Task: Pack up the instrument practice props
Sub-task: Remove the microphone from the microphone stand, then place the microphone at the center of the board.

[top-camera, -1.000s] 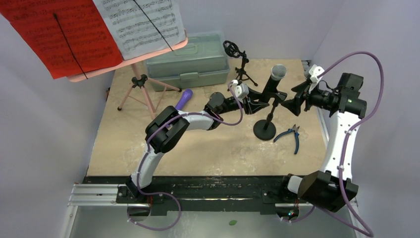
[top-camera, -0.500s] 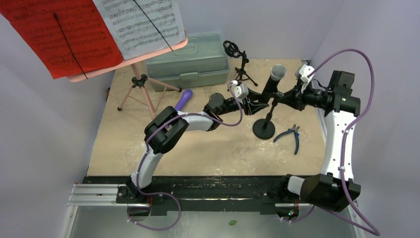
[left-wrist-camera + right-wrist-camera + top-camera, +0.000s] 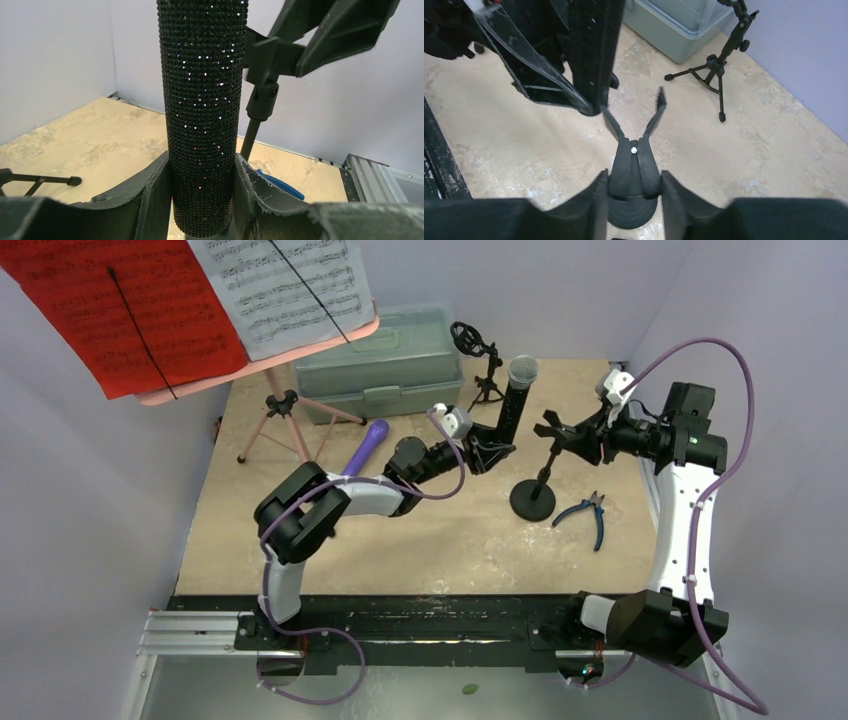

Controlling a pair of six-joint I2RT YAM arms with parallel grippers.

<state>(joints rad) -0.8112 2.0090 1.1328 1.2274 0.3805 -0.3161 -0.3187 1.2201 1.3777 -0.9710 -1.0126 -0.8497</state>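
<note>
The black silver-headed microphone [image 3: 515, 395] stands tilted above the table, free of its mount, with my left gripper [image 3: 490, 450] shut on its lower body [image 3: 202, 100]. To its right stands the round-based mic mount [image 3: 533, 500]. My right gripper [image 3: 578, 438] is shut on the handles of its clip [image 3: 635, 165], whose prongs are spread apart. The purple microphone [image 3: 372, 440] lies by the left arm. The pink tripod [image 3: 285, 420] carries red sheet music [image 3: 120, 310] and white sheet music [image 3: 285, 285]. A small tripod mic mount [image 3: 485, 365] stands at the back.
The grey-green plastic case [image 3: 385, 365] sits shut at the back, left of the small mount. Blue-handled pliers [image 3: 590, 515] lie right of the round base. Purple walls close in the table on the left, back and right.
My left gripper has drawn the black microphone left and out of the clip. My right gripper moved in and closed on the clip's handles, spreading the prongs.
</note>
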